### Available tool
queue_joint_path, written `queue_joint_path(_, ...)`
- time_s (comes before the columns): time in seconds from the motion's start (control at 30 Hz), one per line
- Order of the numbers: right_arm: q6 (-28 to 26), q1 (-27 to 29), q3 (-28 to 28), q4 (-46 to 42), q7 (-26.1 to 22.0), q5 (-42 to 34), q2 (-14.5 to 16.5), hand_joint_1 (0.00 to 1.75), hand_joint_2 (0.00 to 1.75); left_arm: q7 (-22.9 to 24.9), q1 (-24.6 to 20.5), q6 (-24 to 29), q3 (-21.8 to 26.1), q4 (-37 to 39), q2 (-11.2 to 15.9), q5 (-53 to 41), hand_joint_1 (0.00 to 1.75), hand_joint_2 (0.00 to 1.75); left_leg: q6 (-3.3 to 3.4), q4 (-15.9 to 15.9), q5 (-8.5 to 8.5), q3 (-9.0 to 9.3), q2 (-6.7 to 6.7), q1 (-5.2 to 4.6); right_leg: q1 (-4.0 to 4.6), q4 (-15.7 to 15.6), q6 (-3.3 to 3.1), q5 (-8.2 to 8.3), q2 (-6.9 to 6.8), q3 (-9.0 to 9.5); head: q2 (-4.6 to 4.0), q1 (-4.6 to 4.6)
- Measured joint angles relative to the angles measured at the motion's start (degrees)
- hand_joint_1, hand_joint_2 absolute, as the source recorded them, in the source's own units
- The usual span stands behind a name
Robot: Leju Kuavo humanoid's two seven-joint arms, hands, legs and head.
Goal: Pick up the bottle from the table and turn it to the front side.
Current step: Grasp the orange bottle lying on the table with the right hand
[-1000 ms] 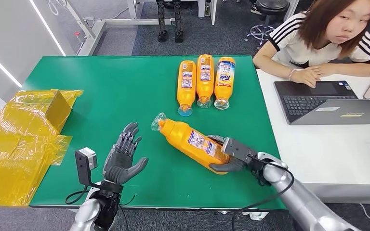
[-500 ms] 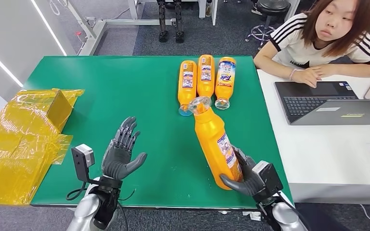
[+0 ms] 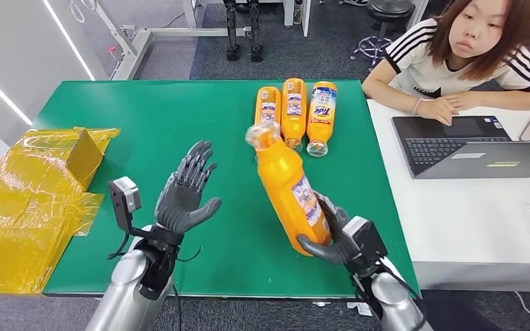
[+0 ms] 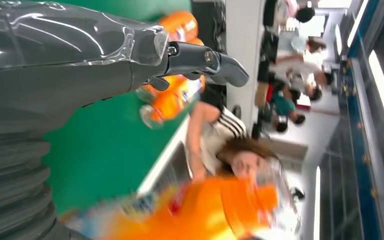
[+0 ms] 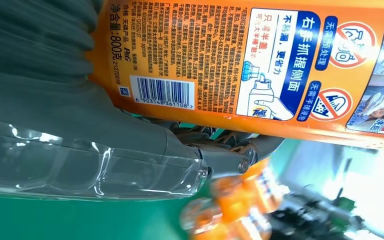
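Crumpled yellow plastic wrapping lies at the green table's left edge. My left hand hovers with fingers spread, holding nothing. My right hand grips the orange detergent bottle by its base, raised off the table, cap tilted away from me. Three matching orange bottles lie beyond.

Left hand raised (fingers spread), right hand gripping

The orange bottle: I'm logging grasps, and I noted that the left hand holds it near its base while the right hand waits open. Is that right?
Not quite: the hands are swapped. In the head view the right hand grips the orange bottle near its base, and the left hand waits open beside it, holding nothing.
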Motion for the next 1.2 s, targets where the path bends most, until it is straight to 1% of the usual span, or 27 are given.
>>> queue_joint_path(0.07, -0.06, -3.31, 1.73, 1.93, 0.27, 0.91, 1.86, 1.75, 1.75, 1.28, -2.56, -1.1, -0.76, 0.47, -0.28, 1.43, 0.0, 1.75, -0.03, 0.0, 0.04, 0.04, 0.03, 0.01, 0.0, 0.02, -0.02, 0.04, 0.04, 0.0, 0.0, -0.01)
queue_joint_path(0.17, -0.15, -6.33, 3.35, 4.02, 0.45, 1.29, 3.63, 1.75, 1.75, 1.95, -4.41, -1.72, -1.3, 1.02, -0.44, 2.22, 0.0, 1.75, -0.04, 0.0, 0.07, 0.05, 0.01, 0.02, 0.01, 0.03, -0.03, 0.04, 0.01, 0.0, 0.0, 0.0)
queue_joint_path(0.27, -0.16, -7.89, 4.17, 5.51, 0.47, 1.38, 4.35, 1.75, 1.75, 2.21, -5.17, -2.12, -1.64, 1.52, -0.42, 2.59, 0.0, 1.75, -0.05, 0.0, 0.07, 0.01, 0.01, 0.01, 0.01, 0.03, -0.03, 0.04, 0.02, 0.0, 0.0, 0.01)
queue_joint_path(0.37, -0.15, -9.47, 5.16, 7.17, 0.7, 1.8, 4.94, 1.75, 1.75, 3.32, -6.12, -3.62, -2.22, 2.06, -0.37, 3.63, 0.0, 1.75, -0.04, 0.0, 0.06, -0.03, 0.01, 0.0, 0.0, 0.02, -0.02, 0.04, 0.02, -0.03, 0.0, 0.01)
queue_joint_path(0.63, 0.27, -15.78, 8.65, 12.53, 1.35, 1.33, 7.35, 1.75, 1.75, 5.31, -10.32, -6.3, -3.15, 4.46, -0.36, 7.59, 0.0, 1.75, -0.05, 0.01, 0.08, -0.01, 0.01, 0.01, 0.0, 0.03, -0.03, 0.08, 0.02, -0.03, 0.0, 0.01)
queue_joint_path(0.8, -0.1, -17.29, 10.46, 14.31, 2.62, 2.41, 8.39, 1.75, 1.75, 6.53, -11.79, -6.82, -3.4, 6.03, -0.41, 6.96, 0.0, 1.75, -0.05, 0.0, 0.08, -0.02, 0.0, 0.01, 0.01, 0.03, -0.04, 0.08, 0.01, -0.04, 0.0, 0.0)
queue_joint_path(0.97, -1.01, -17.9, 11.34, 15.56, 3.05, 3.22, 8.45, 1.75, 1.75, 7.09, -13.2, -8.05, -3.4, 8.31, -0.32, 6.02, 0.0, 1.75, -0.05, 0.01, 0.07, -0.02, 0.01, 0.01, 0.0, 0.02, -0.04, 0.08, 0.02, -0.04, 0.0, 0.01)
queue_joint_path(1.0, -1.13, -17.98, 11.41, 15.78, 3.05, 3.36, 8.45, 1.75, 1.75, 7.13, -13.46, -8.35, -3.4, 8.79, -0.32, 5.84, 0.03, 1.75, -0.05, 0.01, 0.07, -0.02, 0.0, 0.01, 0.0, 0.02, -0.04, 0.08, 0.02, -0.04, 0.0, 0.01)
queue_joint_path(1.03, -1.23, -18.03, 11.45, 15.99, 3.04, 3.53, 8.45, 1.74, 1.75, 7.18, -13.71, -8.65, -3.4, 9.27, -0.32, 5.6, 0.18, 1.75, -0.05, 0.01, 0.07, -0.02, 0.0, 0.0, 0.0, 0.01, -0.04, 0.08, 0.02, -0.04, 0.0, 0.01)
queue_joint_path(1.13, -1.43, -18.12, 11.61, 16.63, 2.93, 4.03, 8.45, 1.72, 1.75, 7.56, -14.6, -9.25, -3.41, 10.84, -0.38, 4.96, 1.46, 1.75, -0.05, 0.01, 0.07, -0.02, 0.0, 0.0, 0.0, 0.01, -0.04, 0.08, 0.02, -0.04, 0.0, 0.01)
queue_joint_path(1.17, -1.51, -18.15, 11.72, 16.83, 2.88, 4.15, 8.46, 1.71, 1.75, 7.73, -14.92, -9.3, -3.42, 11.43, -0.42, 4.8, 1.75, 1.75, -0.05, 0.01, 0.07, -0.02, 0.0, 0.0, 0.0, 0.01, -0.04, 0.08, 0.02, -0.04, 0.0, 0.0)
queue_joint_path(1.2, -1.64, -18.19, 11.82, 17.02, 2.82, 4.28, 8.47, 1.7, 1.75, 7.81, -15.24, -9.3, -3.44, 12.04, -0.49, 4.64, 1.75, 1.75, -0.05, 0.02, 0.07, -0.02, 0.0, 0.0, 0.0, 0.02, -0.04, 0.08, 0.02, -0.04, 0.0, 0.01)
